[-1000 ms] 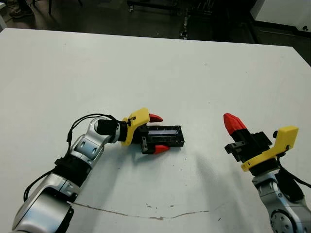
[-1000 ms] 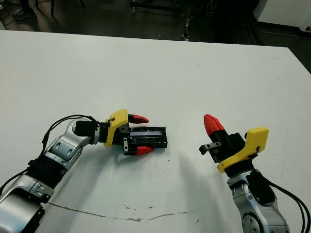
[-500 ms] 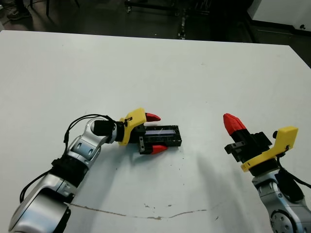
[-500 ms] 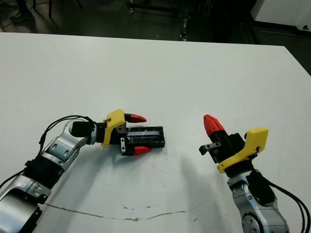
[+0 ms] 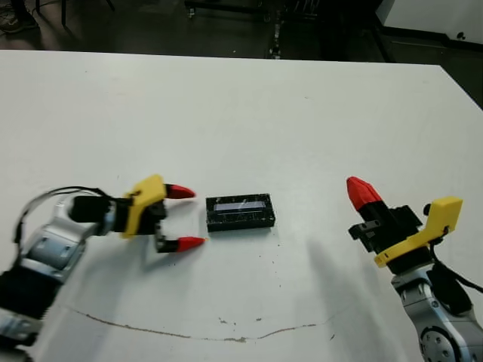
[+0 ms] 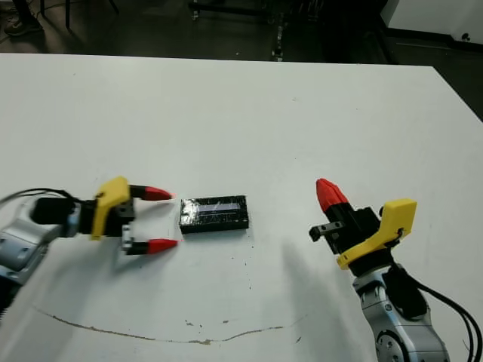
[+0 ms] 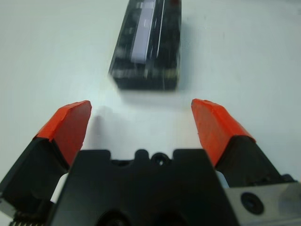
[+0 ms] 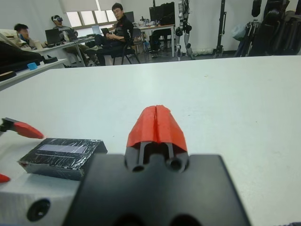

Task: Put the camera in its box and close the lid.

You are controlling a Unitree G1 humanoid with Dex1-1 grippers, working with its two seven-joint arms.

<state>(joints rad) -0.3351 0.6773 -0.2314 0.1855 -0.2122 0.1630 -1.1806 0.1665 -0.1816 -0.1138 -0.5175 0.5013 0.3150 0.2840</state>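
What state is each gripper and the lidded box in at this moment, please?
left gripper: open, empty, beside the lid's end, not touching.
right gripper: shut, empty, raised apart from the lid.
lid: lying flat on the table, held by nothing; box and camera not visible.

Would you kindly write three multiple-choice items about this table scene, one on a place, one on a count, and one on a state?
1. Where does the lid lie?
A. Between the two hands
B. Right of the right hand
C. At the table's far edge

2. How many red fingertips show apart on the left hand?
A. None
B. Two
C. Four

3. What state is the right hand in?
A. Open wide
B. Shut on the lid
C. Shut, holding nothing

Answers: 1 A, the black lid sits on the table with a hand to each side. 2 B, two tips stand spread. 3 C, its tips meet, clear of the lid.
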